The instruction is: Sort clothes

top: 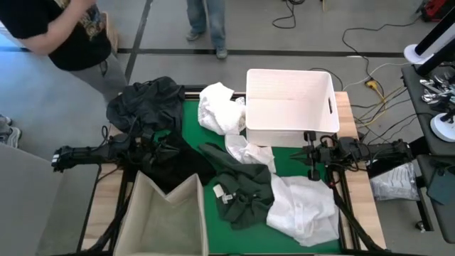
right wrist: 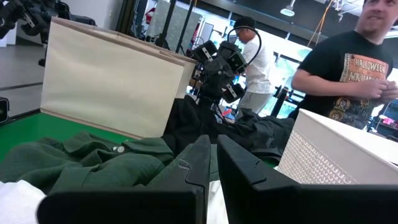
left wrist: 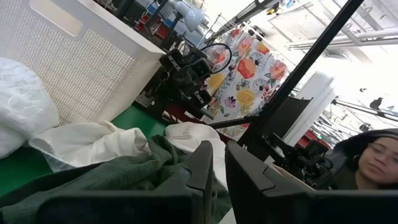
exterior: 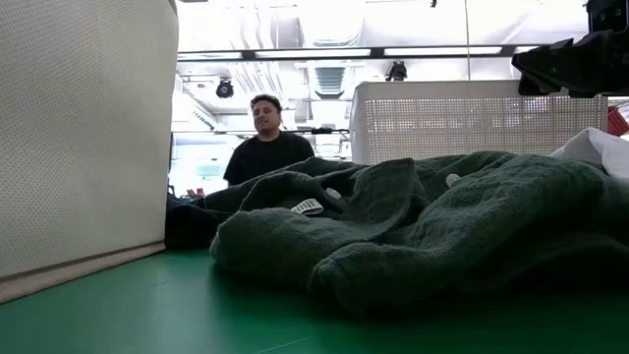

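We found the clothes heaped across the green mat (top: 284, 158), and we place everything against the white basket (top: 290, 99) at the mat's far right. A dark green garment (top: 242, 186) lay on the near side of the basket, toward the mat's middle, with a white garment (top: 306, 208) touching it on the near right. A second white piece (top: 221, 108) sat against the basket's left wall, a third white piece (top: 250, 153) lay just in front of the basket, and a black garment (top: 146, 105) was bunched well to its left at the mat's far corner. The beige bin (top: 167, 213) stood at the near left, empty as far as we could see.

In our judgement all pieces are light, limp and not fragile. They will drape and trail when lifted, and may drag an overlapping neighbour. A raised fold or ridge near a garment's middle offers the best hold; flat edges will slip.

The left gripper (top: 158, 146) hung left of the basket over dark cloth, fingers (left wrist: 202, 171) closed and holding nothing. The right gripper (top: 313, 165) hovered just in front of the basket's near right corner, also shut and empty.

The mat was smooth, on a wooden table. The room was a busy workshop: a person in a black shirt (right wrist: 348, 59) stood beyond the basket, and cables crossed the floor.
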Motion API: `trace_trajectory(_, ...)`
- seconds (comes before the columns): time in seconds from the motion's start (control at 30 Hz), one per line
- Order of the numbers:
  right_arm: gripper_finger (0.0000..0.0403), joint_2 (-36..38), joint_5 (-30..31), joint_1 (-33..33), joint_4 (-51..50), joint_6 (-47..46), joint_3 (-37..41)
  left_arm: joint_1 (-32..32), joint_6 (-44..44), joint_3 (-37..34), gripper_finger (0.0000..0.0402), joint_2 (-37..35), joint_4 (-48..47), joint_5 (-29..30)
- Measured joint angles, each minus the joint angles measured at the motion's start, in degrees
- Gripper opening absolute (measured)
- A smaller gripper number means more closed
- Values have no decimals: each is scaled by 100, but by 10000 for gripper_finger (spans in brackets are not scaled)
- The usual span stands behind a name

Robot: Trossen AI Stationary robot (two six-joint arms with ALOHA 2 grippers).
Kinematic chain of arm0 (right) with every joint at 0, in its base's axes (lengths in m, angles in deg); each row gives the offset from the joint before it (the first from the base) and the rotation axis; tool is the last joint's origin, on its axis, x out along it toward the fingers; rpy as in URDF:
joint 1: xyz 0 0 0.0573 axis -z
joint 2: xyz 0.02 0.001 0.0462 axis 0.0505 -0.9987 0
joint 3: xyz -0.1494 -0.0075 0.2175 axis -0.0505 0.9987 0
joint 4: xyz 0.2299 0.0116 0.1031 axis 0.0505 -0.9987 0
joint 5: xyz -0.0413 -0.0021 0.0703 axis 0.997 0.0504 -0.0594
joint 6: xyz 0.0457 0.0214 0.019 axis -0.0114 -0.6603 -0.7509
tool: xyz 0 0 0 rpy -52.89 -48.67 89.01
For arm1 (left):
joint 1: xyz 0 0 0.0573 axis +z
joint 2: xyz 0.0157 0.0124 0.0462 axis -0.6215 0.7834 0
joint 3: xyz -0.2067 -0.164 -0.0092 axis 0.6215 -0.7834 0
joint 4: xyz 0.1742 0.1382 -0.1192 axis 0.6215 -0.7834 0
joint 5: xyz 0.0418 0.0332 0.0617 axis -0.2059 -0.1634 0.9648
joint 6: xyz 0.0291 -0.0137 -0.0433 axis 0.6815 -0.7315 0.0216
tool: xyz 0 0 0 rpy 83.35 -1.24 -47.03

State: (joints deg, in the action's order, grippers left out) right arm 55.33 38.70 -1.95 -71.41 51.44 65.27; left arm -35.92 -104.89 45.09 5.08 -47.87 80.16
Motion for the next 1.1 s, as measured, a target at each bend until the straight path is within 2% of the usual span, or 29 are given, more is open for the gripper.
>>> trace_trajectory(0.27, 22, 0, -1, 0, 1, 19, -1, 2, -1, 0, 25, 0, 1, 1)
trace_trajectory(0.5, 22, -1, 36, 2, -6, 762, -1, 0, -2, 0, 25, -2, 0, 0)
trace_trajectory(0.73, 22, -1, -6, 0, 34, 291, -1, 0, 63, 0, 25, -1, 10, 25)
trace_trajectory(0.87, 22, -1, -9, 0, 20, 209, 1, 0, 446, 0, 25, 0, 317, 765)
trace_trajectory(0.97, 22, -1, -52, 0, 23, -27, 0, 2, 229, 0, 25, -2, 724, 1405)
trace_trajectory(1.1, 22, -1, -64, 0, 146, -864, 1, 1, 209, 0, 25, -2, 988, 1655)
